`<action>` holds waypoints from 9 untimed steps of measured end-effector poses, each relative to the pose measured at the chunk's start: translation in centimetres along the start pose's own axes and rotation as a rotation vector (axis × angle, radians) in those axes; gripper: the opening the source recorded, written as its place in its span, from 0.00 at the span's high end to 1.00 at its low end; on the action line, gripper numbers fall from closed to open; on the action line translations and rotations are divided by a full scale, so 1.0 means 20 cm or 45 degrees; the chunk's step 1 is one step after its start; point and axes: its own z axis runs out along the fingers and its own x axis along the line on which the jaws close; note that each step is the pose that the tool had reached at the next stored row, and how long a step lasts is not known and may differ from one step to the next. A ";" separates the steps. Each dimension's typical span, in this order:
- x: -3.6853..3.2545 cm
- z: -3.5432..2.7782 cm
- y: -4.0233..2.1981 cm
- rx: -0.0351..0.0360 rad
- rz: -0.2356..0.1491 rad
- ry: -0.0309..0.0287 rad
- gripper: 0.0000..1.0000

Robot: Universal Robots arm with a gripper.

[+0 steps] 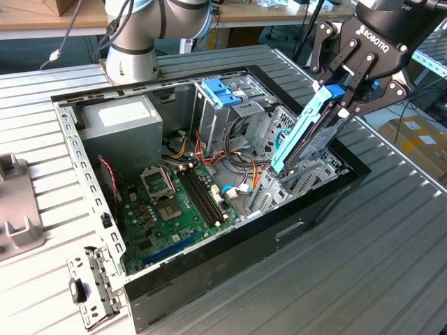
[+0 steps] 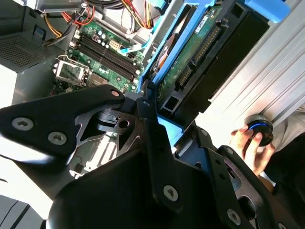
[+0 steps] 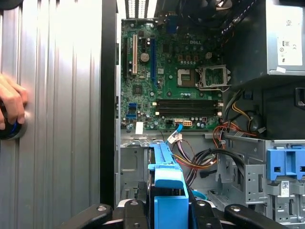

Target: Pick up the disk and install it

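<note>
Gripper [image 1: 340, 93] jaws pinch the disk [image 1: 300, 139] by its upper end, tilted, lower end just inside the open case [image 1: 230, 241] near its wall: pickup done, disk not yet seated.

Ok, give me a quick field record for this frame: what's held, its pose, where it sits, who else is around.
disk: tilted, lower end down inside the open computer case, at the exterior view's right
gripper: jaws closed on the disk's upper end
seating: not yet lying flat in a bay
motherboard: exposed on the case floor
hand: a person's, on a round black knob outside the case
</note>
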 end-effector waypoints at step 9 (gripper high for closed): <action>-0.004 0.035 -0.024 0.0000 0.000 0.0001 0.63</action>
